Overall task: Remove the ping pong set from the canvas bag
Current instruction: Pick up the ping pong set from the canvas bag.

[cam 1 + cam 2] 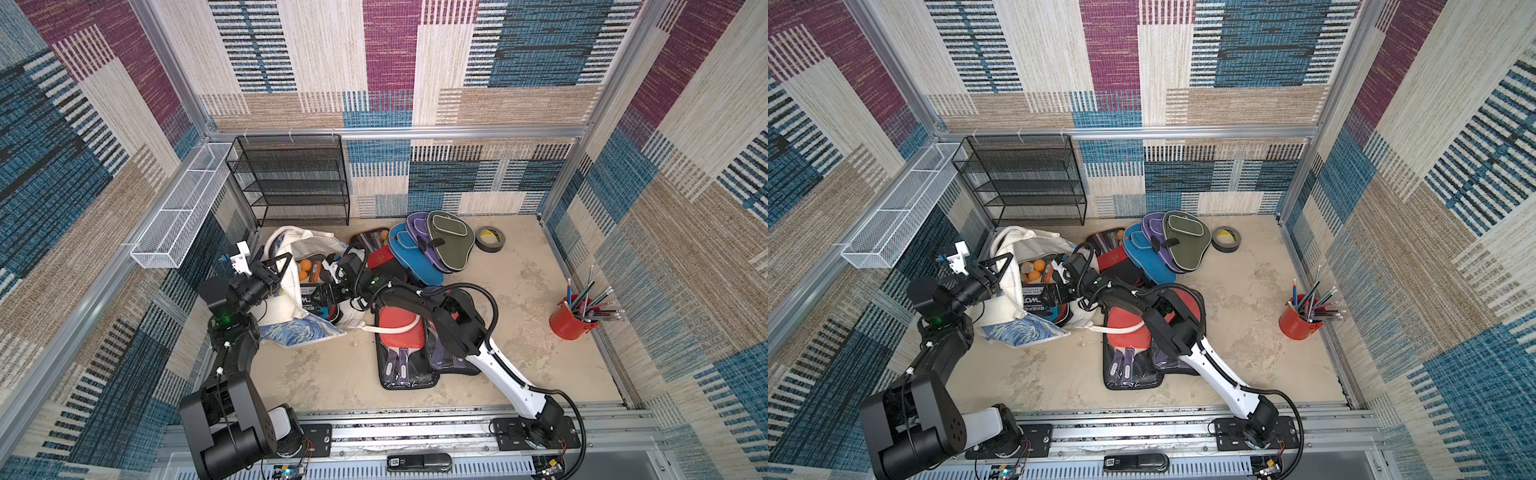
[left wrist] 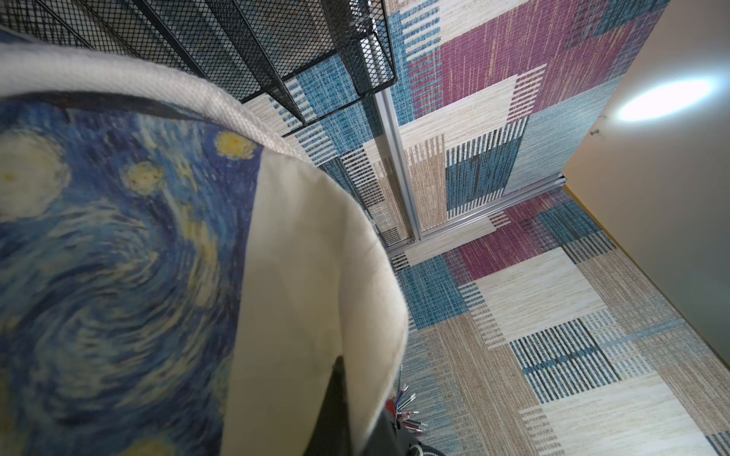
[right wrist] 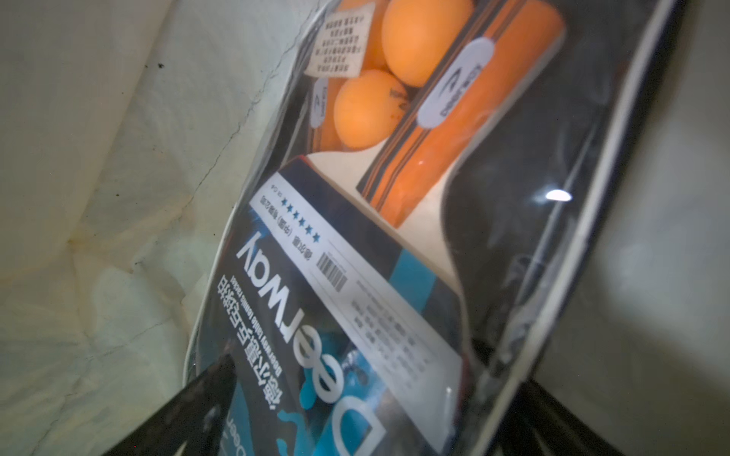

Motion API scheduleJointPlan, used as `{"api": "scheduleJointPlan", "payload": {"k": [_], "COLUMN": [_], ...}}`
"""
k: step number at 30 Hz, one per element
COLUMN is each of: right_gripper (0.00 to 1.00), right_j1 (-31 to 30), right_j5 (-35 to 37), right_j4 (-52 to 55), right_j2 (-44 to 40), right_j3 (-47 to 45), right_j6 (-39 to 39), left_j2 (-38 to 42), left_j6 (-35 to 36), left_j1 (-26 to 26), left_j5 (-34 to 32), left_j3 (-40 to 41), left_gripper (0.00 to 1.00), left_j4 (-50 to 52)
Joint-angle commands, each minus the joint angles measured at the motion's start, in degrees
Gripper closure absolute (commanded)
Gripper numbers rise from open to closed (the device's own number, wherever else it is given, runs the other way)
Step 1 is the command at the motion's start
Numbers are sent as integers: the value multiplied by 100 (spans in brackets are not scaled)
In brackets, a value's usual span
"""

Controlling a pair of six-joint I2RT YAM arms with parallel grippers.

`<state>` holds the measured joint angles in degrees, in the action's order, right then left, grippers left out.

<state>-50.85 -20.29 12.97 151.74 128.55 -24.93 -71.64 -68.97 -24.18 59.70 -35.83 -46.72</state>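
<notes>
Canvas is pinched at the rim: the left gripper (image 1: 277, 269) is pressed together on the cloth of the bag (image 1: 286, 309) and holds its mouth up, at the left side of the bench (image 1: 332, 374). The set (image 3: 395, 237), a clear pouch with orange balls and paddles, lies inside the bag, and it shows through the mouth. The right gripper (image 1: 321, 297) reaches in with its jaws spread wide, one on each side of the pouch's near end, not closed on it. I judge that the step is the grasp. Next, the jaws must close firmly on the slippery pouch and then pull it out along the opening.
</notes>
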Motion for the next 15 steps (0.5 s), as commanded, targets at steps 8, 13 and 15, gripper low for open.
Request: {"api": "scheduleJointPlan", "payload": {"k": [8, 13, 15], "right_gripper": [30, 93, 100], "right_j1": [-83, -82, -78], "right_j5": [-199, -164, -146], "right_j4": [223, 163, 156], "right_j2": [190, 59, -26], "right_j3": [241, 96, 18], "right_j6": [-145, -141, -123], "left_j2": [115, 109, 127], "left_j6": [385, 393, 409], "left_j1": [99, 103, 103], "left_j5": [-55, -74, -73], "left_j3": [-51, -48, -47], "left_gripper": [100, 100, 100], "left_j4": [231, 245, 264]}}
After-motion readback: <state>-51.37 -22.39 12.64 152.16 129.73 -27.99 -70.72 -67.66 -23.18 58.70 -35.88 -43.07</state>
